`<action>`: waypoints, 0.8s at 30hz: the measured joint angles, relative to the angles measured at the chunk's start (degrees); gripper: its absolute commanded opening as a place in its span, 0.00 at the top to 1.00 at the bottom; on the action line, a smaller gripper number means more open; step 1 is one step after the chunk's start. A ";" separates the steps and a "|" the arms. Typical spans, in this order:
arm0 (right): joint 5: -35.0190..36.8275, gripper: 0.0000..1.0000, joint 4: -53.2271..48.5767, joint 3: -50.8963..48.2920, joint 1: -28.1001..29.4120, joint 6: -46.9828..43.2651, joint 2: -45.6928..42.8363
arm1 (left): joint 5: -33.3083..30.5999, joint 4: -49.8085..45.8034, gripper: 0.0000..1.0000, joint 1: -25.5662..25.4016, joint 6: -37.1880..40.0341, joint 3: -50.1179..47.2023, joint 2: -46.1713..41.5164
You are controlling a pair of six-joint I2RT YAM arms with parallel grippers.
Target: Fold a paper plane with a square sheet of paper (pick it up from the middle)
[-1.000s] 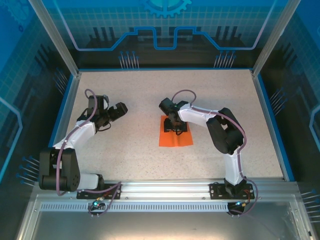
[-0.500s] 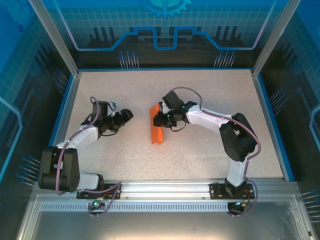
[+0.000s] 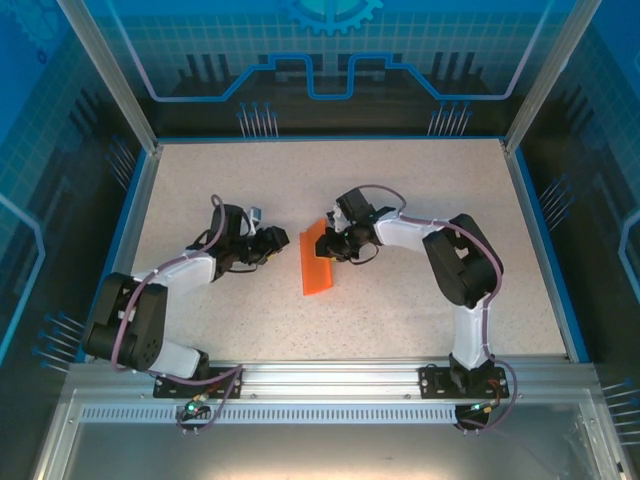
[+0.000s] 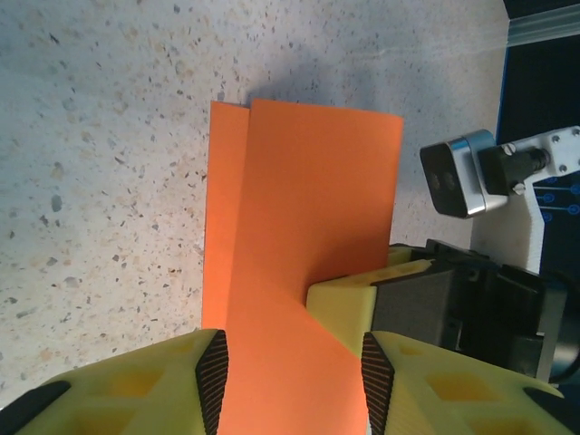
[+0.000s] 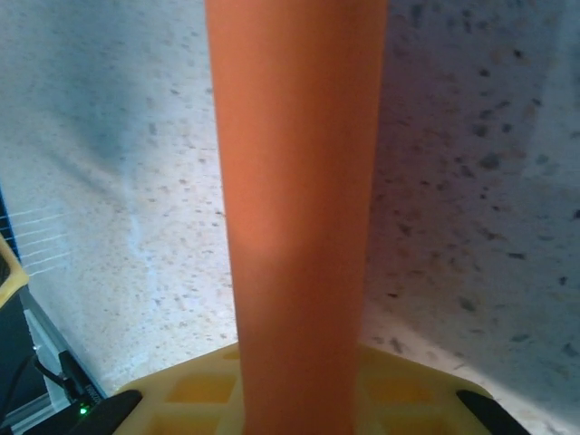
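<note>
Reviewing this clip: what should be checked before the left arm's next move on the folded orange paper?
1. Hold: right gripper shut on the orange paper: ok.
2. Approach: left gripper jaws apart, paper seen between them: ok.
3. Folded layers flush: not ok, one layer's edge sticks out past the other.
4. Paper's lower edge off the table: cannot tell.
</note>
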 measured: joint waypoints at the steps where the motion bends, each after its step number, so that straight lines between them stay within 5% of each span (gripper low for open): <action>1: 0.22 0.77 -0.42 -0.07 -0.04 0.00 0.28 | 0.00 0.26 0.54 -0.39 -0.11 0.00 0.61; 24: 1.97 0.70 -5.35 2.08 0.24 -6.75 2.82 | -3.76 1.44 0.53 -2.36 -0.90 0.20 4.79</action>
